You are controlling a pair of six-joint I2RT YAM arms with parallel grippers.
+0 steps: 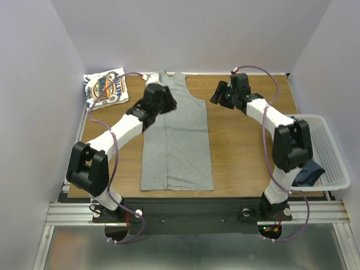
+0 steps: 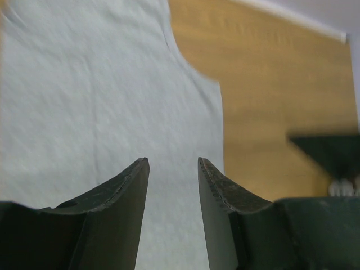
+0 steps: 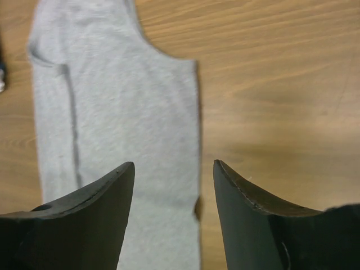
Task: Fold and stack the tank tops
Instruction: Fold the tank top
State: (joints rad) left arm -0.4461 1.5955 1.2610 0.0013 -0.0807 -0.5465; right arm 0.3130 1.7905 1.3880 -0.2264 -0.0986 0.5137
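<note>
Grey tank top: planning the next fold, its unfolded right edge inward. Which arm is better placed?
Probably right. The right gripper hangs open just beside the grey tank top's right edge; the left gripper is over the already folded left side.

- Bare table (image 1: pixel 242 140) between the grey tank top (image 1: pixel 185 140) and the basket (image 1: pixel 332 152) is wide open, easy pass.
- Left arm (image 1: pixel 121 132) reaches over the top's left shoulder (blocks that side).
- Printed tank top (image 1: pixel 105 88) fills the far-left corner.

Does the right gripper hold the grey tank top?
No, the right gripper hangs open near the grey tank top, with nothing between its fingers.
</note>
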